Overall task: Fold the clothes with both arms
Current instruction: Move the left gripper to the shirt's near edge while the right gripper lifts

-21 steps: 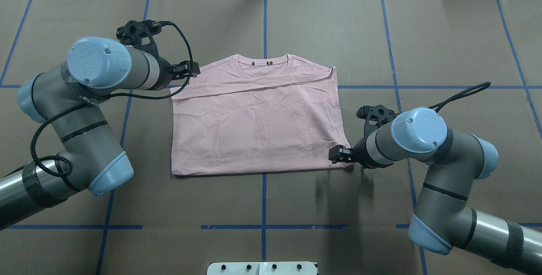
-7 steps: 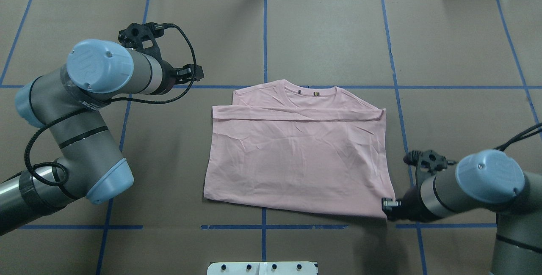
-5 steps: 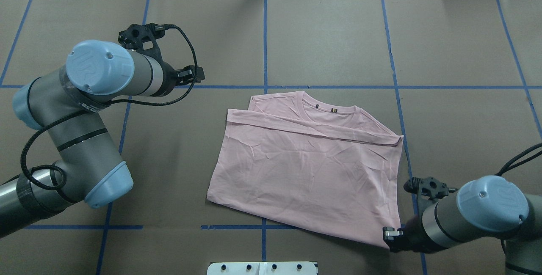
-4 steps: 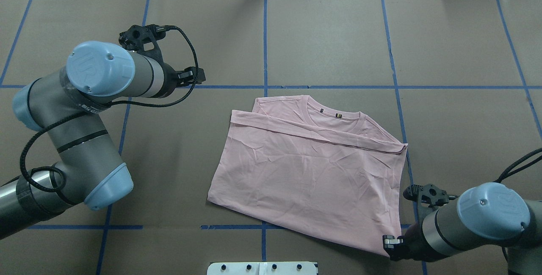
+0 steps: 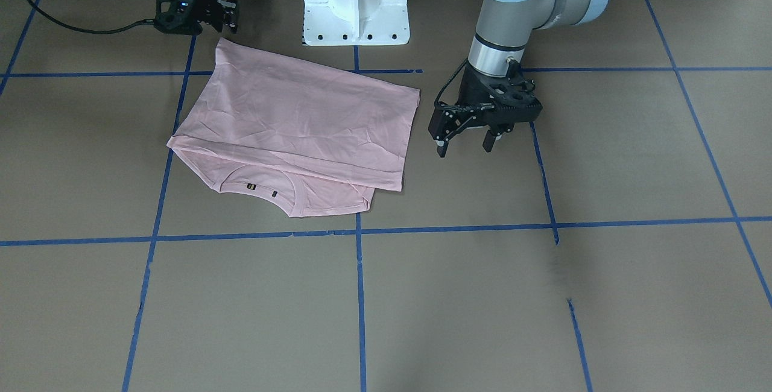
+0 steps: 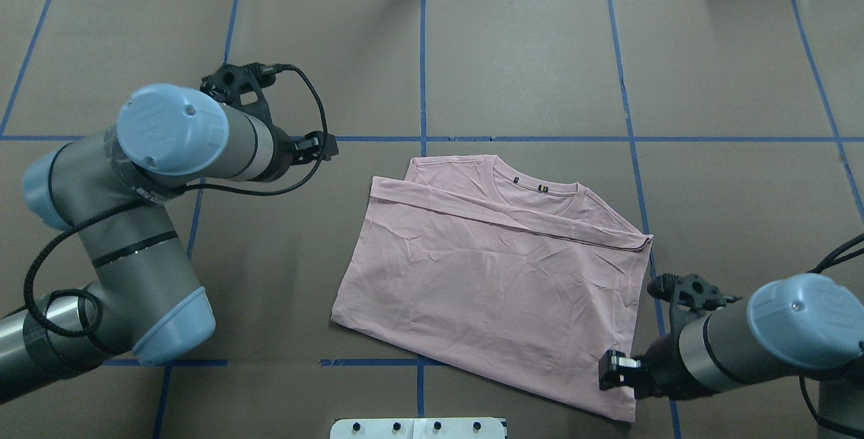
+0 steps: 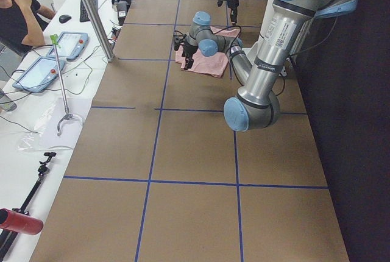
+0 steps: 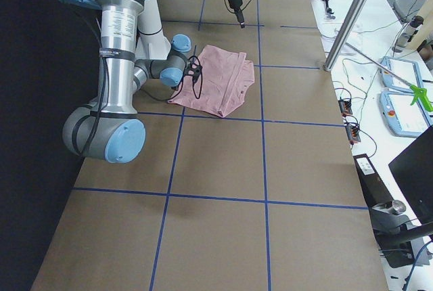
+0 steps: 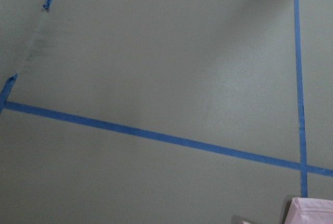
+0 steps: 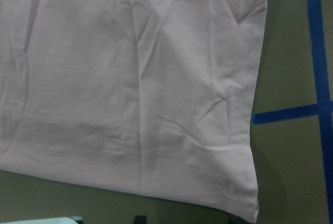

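A pale pink T-shirt [image 6: 499, 283] lies folded, plain side up, on the brown paper table cover [image 6: 729, 74], skewed against the grid of blue tape lines [image 6: 526, 138]. Seen from overhead, its ribbed round collar [image 6: 540, 189] sits at the garment's 1 o'clock. A straight folded edge [image 6: 506, 219] crosses just below the collar, and the soft, finely creased body narrows to a sharp corner at 5 o'clock.

The right gripper [image 6: 611, 371], a black block on the grey tubular right arm [image 6: 742, 351], hangs over that corner. The right wrist camera shows flat, wrinkled cloth beside bare paper and blue tape, and its fingers are about half open.

The left gripper [image 5: 464, 143] hovers over bare paper at the shirt's 10 o'clock in the overhead view (3 o'clock as seen from across the table), apart from the cloth. Its two black fingers are spread wide with nothing between them.

A looping black cable [image 6: 317, 108] trails from its wrist along the left arm [image 6: 135, 223], whose joints wear rounded light-blue caps. A white pedestal base [image 5: 356, 0] stands at the table's edge just beside the shirt
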Action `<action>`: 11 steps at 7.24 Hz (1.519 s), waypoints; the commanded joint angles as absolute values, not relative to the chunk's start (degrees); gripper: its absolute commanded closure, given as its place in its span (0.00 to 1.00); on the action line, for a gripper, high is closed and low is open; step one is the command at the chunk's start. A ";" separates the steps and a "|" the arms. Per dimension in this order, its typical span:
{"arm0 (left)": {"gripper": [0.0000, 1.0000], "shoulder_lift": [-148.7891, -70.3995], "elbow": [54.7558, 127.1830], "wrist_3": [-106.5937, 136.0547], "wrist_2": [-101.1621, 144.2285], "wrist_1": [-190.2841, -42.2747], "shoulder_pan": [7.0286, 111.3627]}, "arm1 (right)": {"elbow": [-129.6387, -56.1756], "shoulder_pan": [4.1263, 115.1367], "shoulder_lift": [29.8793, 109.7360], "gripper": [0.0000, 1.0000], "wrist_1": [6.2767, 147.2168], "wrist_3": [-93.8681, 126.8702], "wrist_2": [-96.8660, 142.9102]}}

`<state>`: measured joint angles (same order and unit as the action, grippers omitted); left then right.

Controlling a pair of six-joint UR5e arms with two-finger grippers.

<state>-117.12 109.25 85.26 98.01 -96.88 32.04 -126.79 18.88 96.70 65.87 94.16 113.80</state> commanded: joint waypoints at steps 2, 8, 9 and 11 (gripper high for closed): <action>0.00 -116.81 109.52 105.33 98.09 -93.09 19.99 | -126.65 29.33 91.52 0.00 65.74 93.52 114.26; 0.00 -117.25 105.04 113.64 94.31 -93.34 15.12 | -126.65 31.90 91.05 0.00 65.83 93.52 114.26; 0.01 -117.25 105.03 113.73 94.31 -93.43 14.94 | -126.74 31.90 90.97 0.00 65.74 93.52 114.34; 0.04 -117.68 105.12 115.13 94.31 -93.34 14.07 | -126.65 32.17 91.14 0.00 65.83 93.52 114.35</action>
